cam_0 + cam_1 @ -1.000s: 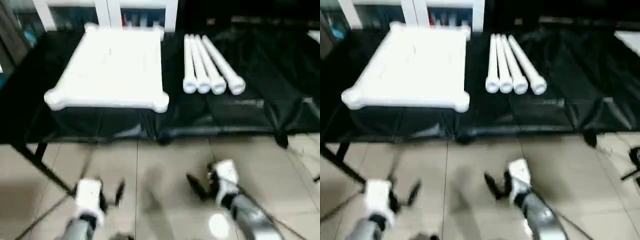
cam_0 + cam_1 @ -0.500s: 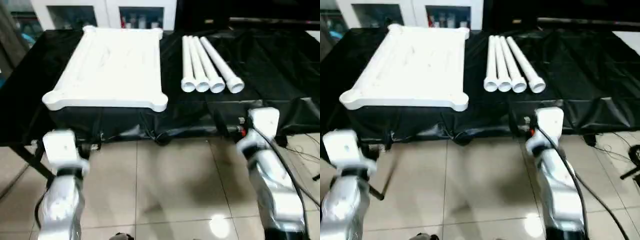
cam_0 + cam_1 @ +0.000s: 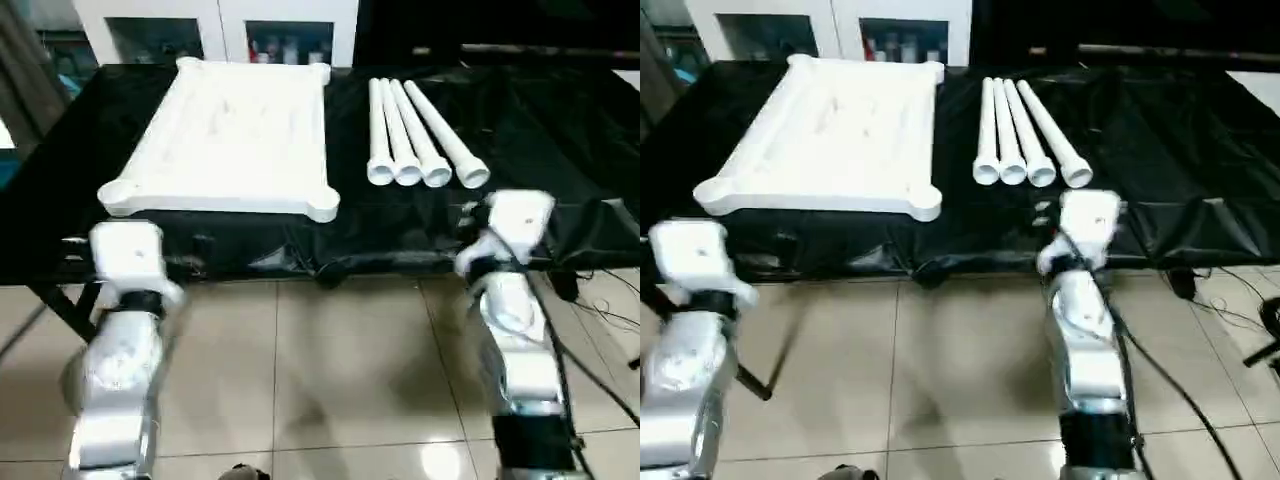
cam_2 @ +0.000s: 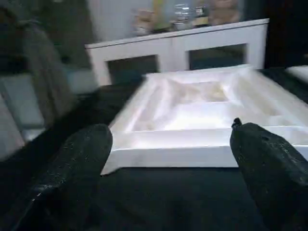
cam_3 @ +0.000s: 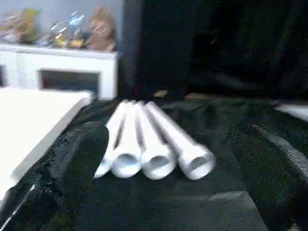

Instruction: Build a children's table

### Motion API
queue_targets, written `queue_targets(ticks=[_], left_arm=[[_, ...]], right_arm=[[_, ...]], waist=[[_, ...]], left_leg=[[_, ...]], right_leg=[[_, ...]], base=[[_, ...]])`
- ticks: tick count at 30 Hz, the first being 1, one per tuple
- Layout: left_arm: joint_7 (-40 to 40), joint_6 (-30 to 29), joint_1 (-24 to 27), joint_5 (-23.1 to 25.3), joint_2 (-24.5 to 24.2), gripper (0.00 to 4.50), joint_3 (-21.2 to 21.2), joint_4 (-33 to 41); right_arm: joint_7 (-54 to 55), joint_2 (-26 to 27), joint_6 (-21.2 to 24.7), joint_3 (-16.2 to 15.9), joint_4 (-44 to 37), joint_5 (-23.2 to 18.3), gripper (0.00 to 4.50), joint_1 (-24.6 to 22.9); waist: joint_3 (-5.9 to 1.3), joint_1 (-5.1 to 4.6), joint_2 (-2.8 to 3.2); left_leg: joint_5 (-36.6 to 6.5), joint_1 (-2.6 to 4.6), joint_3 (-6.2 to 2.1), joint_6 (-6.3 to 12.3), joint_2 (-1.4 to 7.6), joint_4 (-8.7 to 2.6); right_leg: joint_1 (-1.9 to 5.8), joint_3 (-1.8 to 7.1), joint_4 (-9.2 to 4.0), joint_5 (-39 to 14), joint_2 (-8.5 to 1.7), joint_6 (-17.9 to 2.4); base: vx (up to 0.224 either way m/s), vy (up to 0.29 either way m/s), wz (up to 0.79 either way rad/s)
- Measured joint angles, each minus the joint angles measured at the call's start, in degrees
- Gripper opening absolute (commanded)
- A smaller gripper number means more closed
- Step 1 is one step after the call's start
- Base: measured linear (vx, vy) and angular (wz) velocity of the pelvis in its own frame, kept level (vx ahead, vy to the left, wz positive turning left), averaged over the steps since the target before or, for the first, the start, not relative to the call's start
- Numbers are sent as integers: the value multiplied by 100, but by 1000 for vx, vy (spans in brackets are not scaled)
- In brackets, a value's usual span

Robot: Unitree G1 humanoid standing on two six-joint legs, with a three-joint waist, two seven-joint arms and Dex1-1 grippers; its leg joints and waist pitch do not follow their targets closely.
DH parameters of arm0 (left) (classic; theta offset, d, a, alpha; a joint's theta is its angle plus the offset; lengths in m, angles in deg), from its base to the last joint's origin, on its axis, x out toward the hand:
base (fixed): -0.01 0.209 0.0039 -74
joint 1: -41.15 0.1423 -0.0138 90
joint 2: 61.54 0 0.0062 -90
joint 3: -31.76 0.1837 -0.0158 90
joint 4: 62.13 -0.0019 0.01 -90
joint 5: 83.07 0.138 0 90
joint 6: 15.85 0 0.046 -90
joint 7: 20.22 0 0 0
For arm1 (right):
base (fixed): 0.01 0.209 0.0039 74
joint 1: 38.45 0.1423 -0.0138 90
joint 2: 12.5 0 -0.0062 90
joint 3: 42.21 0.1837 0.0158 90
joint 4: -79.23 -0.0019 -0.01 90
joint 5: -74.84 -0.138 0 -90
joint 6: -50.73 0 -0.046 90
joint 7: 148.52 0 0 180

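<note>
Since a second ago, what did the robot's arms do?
Both arms came up from just below table height to the black table's edge. The left claw now faces the white tabletop, the right claw the four legs. Both claws stayed open; nothing was grabbed. Tabletop and legs stayed put.

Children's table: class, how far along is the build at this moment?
Done: only the layout. The tabletop lies underside up on the black-draped table, four legs side by side beside it. In hand: nothing; left gripper and right gripper are open. Left: fitting all four legs.

Beige tiled floor point(image 3: 330, 370); white cabinet point(image 3: 215, 28)
</note>
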Motion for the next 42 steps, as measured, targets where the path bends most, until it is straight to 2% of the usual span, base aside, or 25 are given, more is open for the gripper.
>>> queue_targets(ticks=[3, 5, 9, 12, 14, 17, 19, 21, 22, 24, 25, 27, 28, 29, 31, 32, 33, 34, 35, 37, 38, 39, 40, 41, 42], left_arm=[[-255, -74, -178, -567, 165, 445, -123, -107], [-419, -241, -308, -912, 265, 445, -151, -106], [-266, -498, -355, -877, 311, 445, -144, -89], [-19, -695, -234, -547, 302, 445, -87, 49], [-57, -576, 185, -412, 269, 445, 113, 246], [-284, -604, 636, -380, 185, 445, 414, 314], [-410, -666, 668, -370, 131, 445, 578, 316], [-441, -775, 550, -445, 204, 445, 578, 243], [-423, -813, 465, -445, 237, 445, 572, 163], [-325, -950, 306, -388, 242, 445, 557, 19], [-286, -993, 233, -385, 243, 445, 508, -41], [-186, -1091, 100, -395, 234, 445, 377, -68], [-162, -1144, 59, -398, 218, 445, 349, -55], [-148, -1192, 24, -398, 192, 445, 348, -55], [-150, -1195, -17, -394, 180, 445, 369, -69], [-144, -1203, -38, -394, 194, 445, 378, -71], [-140, -1242, -95, -406, 239, 445, 383, -74], [-139, -1268, -171, -427, 279, 445, 396, -77], [-149, -1301, -338, -455, 314, 445, 444, -87], [-157, -1302, -442, -466, 282, 445, 454, -82], [-154, -1362, -441, -469, 232, 445, 398, -84], [-150, -1390, -442, -470, 198, 445, 344, -85], [-141, -1410, -439, -469, 170, 445, 282, -87], [-129, -1440, -424, -465, 100, 445, 170, -90], [-127, -1462, -426, -464, 69, 445, 126, -87]], right_arm=[[51, 181, 470, 159, 99, -190, 450, 182], [-418, 236, 586, 109, 132, -613, 450, 181], [-1016, 234, 999, -122, 129, -1042, 450, 145], [-1480, -82, 1383, -645, 126, -782, 450, -197], [-1598, -209, 1498, -889, 159, -521, 450, -570], [-1568, -266, 1623, -730, 128, -581, 450, -803], [-1520, -350, 1722, -587, -70, -664, 450, -783], [-1373, -398, 1739, -477, -272, -649, 450, -635], [-1316, -400, 1771, -472, -332, -643, 450, -592], [-1230, -363, 1910, -466, -454, -641, 450, -504], [-1178, -311, 1947, -459, -483, -637, 450, -495], [-1130, -173, 1992, -485, -495, -637, 450, -551], [-1131, -170, 2031, -501, -494, -638, 450, -596], [-1129, -168, 2054, -502, -489, -638, 450, -658], [-1082, -172, 2081, -509, -429, -629, 450, -681], [-1078, -187, 2107, -536, -426, -622, 450, -671], [-1097, -208, 2157, -542, -426, -634, 450, -624], [-1131, -224, 2187, -544, -427, -651, 450, -578], [-1228, -241, 2209, -543, -427, -679, 450, -544], [-1322, -239, 2209, -568, -426, -717, 450, -472], [-1351, -186, 2215, -581, -426, -758, 450, -398], [-1365, -150, 2219, -630, -426, -774, 450, -321], [-1399, -110, 2229, -696, -428, -795, 450, -252], [-1431, 8, 2288, -768, -448, -874, 450, -158], [-1435, 50, 2322, -779, -458, -939, 450, -150]], waist=[[-1, 22, -8], [-5, 24, -51], [-21, 9, -111], [-47, 17, -158], [-49, 25, -158], [-48, 64, -153], [-47, 59, -132], [-34, 5, -97], [-28, -23, -90], [28, -126, -34], [49, -163, -12], [64, -315, 19], [64, -374, 16], [84, -437, 21], [81, -520, -34], [51, -554, -68], [36, -551, -28], [30, -531, -4], [16, -474, 33], [-33, -399, 73], [-82, -390, 82], [-106, -429, 62], [-123, -447, 47], [-150, -467, 1], [-175, -468, -39]], left_leg=[[4, -1, 0, 6, 0, 15], [4, -1, 4, 6, 0, 17], [9, -12, 3, 10, 0, 18], [8, -15, 3, 12, 0, 20], [2, -29, 3, 21, -3, 23], [1, -52, 0, 25, -3, 46], [8, -51, -1, 27, -2, 49], [8, -22, 10, 27, -8, 41], [6, 18, 13, 25, -11, 29], [-24, 179, -27, 1, -6, 3], [-81, 238, -64, -10, 0, 2], [-174, 336, -209, -49, 25, -5], [-179, 369, -252, -57, 45, -7], [-187, 413, -274, -71, 47, -11], [-222, 555, -239, -123, 21, -6], [-321, 615, -236, -144, 14, 11], [-427, 603, -235, -143, -2, 42], [-485, 527, -257, -85, -8, 66], [-511, 492, -303, -35, -21, 97], [-461, 479, -337, -64, -10, 112], [-477, 513, -357, -75, -19, 101], [-520, 542, -373, -65, -68, 81], [-561, 579, -415, -51, -123, 46], [-643, 630, -537, -39, -204, 45], [-715, 679, -644, -32, -274, 43]], right_leg=[[-7, 7, 24, 0, -1, 0], [-21, 15, 40, 0, -2, 0], [-37, 23, 49, 4, 1, 3], [-34, 24, 35, 4, 3, 4], [-35, 24, 20, 6, 2, 7], [-52, 25, 30, 15, 1, 16], [-51, 26, 30, 31, 2, 15], [-42, 50, 23, 54, 2, 27], [-20, 57, 16, 34, 4, 60], [110, 20, -76, 9, 31, 88], [182, -47, -137, 2, 30, 88], [364, -240, -318, -24, 25, 67], [454, -311, -329, -67, 21, 55], [499, -349, -237, -208, 12, 18], [503, -290, -110, -292, -16, -16], [526, -286, -141, -294, -14, -13], [546, -290, -166, -294, -15, -13], [562, -286, -193, -293, -14, -9], [561, -283, -208, -290, -2, -5], [594, -280, -249, -278, 46, -5], [610, -231, -272, -263, 72, -24], [595, -189, -250, -246, 81, -84], [501, -176, -118, -337, 61, -221], [258, -136, 332, -382, 32, -272], [44, -103, 597, -408, 34, -175]], base=[[0, 0, 0], [0, 0, 0], [0, 0, 0], [0, 0, 0], [0, 0, 0], [0, 0, 0], [0, 0, 0], [-50, 7, -3], [-54, 5, -5], [-55, -3, -7], [-26, 9, -18], [14, 29, -28], [20, 24, -29], [7, -3, -19], [42, -22, -13], [146, -39, -7], [146, -39, -7], [167, -3, -14], [157, 4, -7], [152, 4, -1], [231, -1, 10], [231, -1, 10], [284, -7, 11], [264, -62, -5], [264, -62, -5]])
